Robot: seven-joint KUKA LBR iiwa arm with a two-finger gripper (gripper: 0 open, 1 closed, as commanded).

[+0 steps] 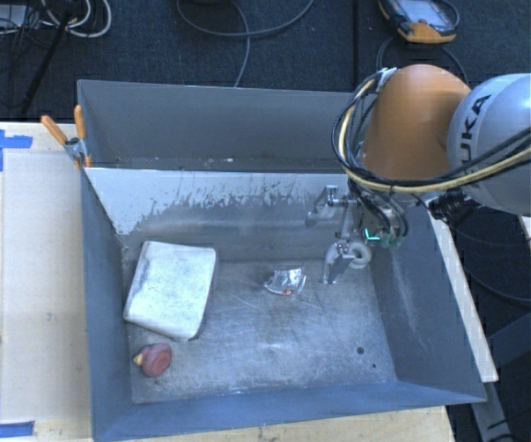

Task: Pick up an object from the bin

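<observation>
Hovering right of centre in the frame, your end effector [332, 236] has its two fingers apart, with nothing between them. Just to its lower left, near the middle of the bin [247, 127] floor, lies a small crumpled silvery wrapper [285, 282], the nearest thing to it. Expect the wrapper to be very light, thin and slick; it will probably crush under pressure and may skid on the metal floor. You would do best to straddle its bunched middle rather than a loose edge. A white foam block [171, 288] sits well apart at the left, with a small reddish lump [156, 359] below it.
</observation>
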